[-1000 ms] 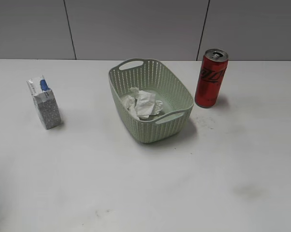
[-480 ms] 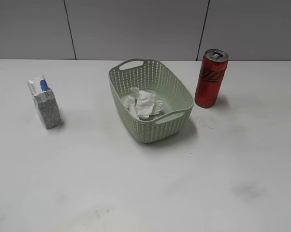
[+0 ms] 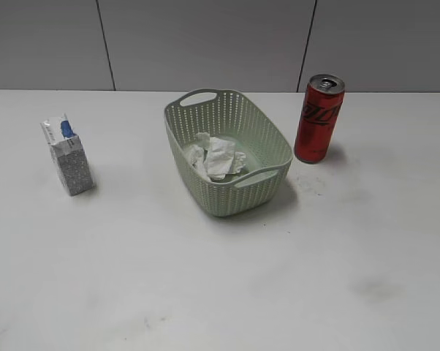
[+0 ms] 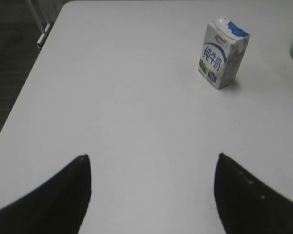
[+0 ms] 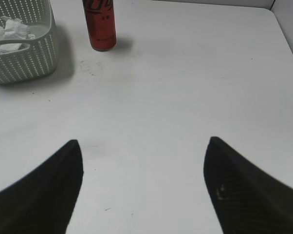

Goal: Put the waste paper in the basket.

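The waste paper lies in the basket at mid-table, with no wad visible on the table, so the task looks finished and only retreat seems left. Left to right stand one carton, one basket and one can; individual wads cannot be counted. The left gripper and right gripper are both spread wide and empty.

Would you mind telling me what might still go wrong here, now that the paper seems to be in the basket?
1. The waste paper is piled loosely in the light-looking basket; a careless pass could tip it out.
2. The can stands tall and close beside the basket, so a sweep by the right claw might topple it.
3. The carton stands ahead of the open left claw and could be mistaken for waste.
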`<move>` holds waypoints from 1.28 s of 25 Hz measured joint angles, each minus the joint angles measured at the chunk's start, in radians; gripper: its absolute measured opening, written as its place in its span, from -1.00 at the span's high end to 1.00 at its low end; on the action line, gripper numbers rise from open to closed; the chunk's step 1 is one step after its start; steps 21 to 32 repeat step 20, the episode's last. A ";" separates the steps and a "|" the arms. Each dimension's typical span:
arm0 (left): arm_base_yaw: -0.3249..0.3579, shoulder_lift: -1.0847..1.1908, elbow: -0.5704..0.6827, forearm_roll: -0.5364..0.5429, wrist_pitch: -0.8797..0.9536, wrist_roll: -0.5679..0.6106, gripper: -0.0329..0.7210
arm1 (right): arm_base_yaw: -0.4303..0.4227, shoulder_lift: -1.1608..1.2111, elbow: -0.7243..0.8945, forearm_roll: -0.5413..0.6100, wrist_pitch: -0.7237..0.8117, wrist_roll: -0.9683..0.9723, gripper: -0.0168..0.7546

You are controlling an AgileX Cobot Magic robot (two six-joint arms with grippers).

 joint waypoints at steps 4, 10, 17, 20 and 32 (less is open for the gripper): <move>0.000 -0.082 0.007 0.000 0.000 0.000 -0.63 | 0.000 0.000 0.000 0.000 0.000 0.000 -0.56; 0.000 -0.147 0.008 0.007 0.001 -0.037 -0.63 | 0.000 0.000 0.000 0.001 0.000 0.000 -0.56; 0.000 -0.148 0.008 0.008 0.000 -0.041 -0.63 | 0.000 0.000 0.000 0.001 0.000 0.001 -0.56; 0.000 -0.148 0.008 0.008 0.000 -0.042 -0.63 | 0.000 0.000 0.000 0.002 0.000 0.001 -0.56; 0.000 -0.148 0.008 0.008 0.000 -0.042 -0.63 | 0.000 0.000 0.000 0.002 0.000 0.001 -0.56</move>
